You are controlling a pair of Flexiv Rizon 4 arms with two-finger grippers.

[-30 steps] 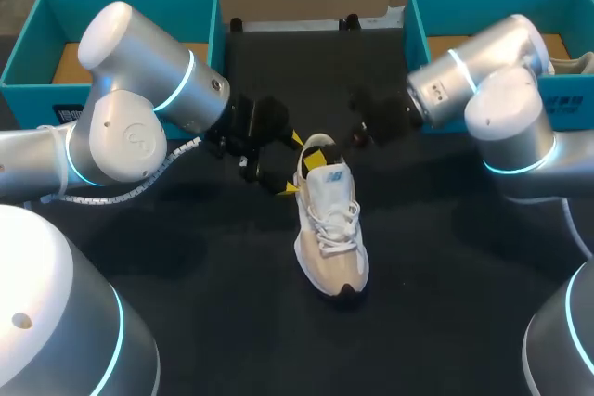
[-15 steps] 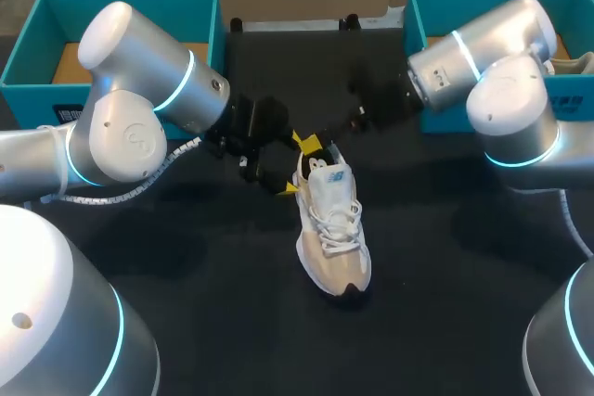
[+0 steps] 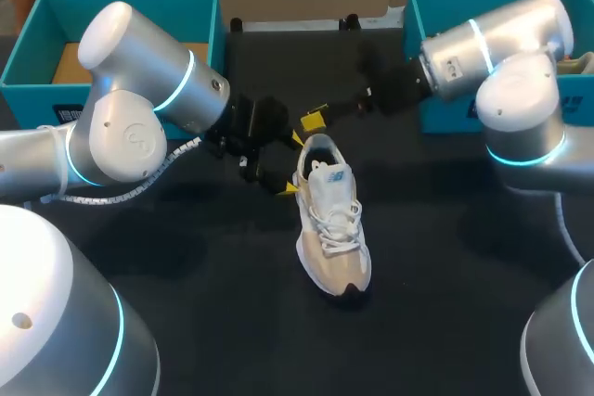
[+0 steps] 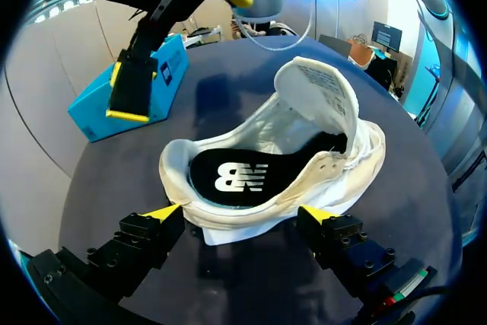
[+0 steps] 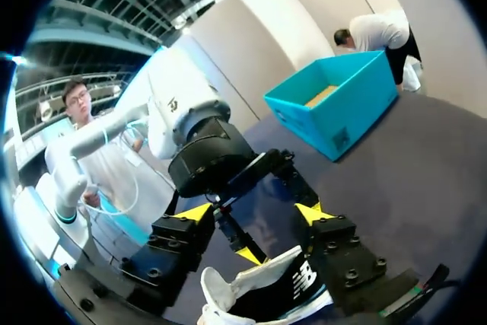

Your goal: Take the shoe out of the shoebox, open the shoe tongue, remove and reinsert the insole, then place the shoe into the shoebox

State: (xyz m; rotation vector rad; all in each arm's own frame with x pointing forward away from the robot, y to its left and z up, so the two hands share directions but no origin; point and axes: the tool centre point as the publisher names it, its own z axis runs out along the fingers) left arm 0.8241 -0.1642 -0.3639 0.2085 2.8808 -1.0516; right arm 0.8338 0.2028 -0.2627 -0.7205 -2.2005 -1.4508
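A white and beige shoe (image 3: 330, 224) lies on the black table, toe toward me. Its tongue (image 4: 319, 93) stands pulled up, and the black insole (image 4: 236, 176) with a white logo lies inside. My left gripper (image 3: 293, 164) sits at the heel, wide open, with its yellow tips (image 4: 163, 211) along the shoe's left side. My right gripper (image 3: 317, 121) hangs above and behind the heel, open with nothing between its fingers (image 5: 196, 211). From the right wrist view the shoe (image 5: 266, 287) shows just under that gripper (image 5: 253, 215).
A teal shoebox (image 3: 37, 25) stands at the back left and another (image 3: 418, 25) at the back right, behind my right arm. My bulky arm links fill both near corners.
My right gripper has risen off the shoe's heel opening and drawn back toward the right. The left arm has not moved and the shoe has barely shifted.
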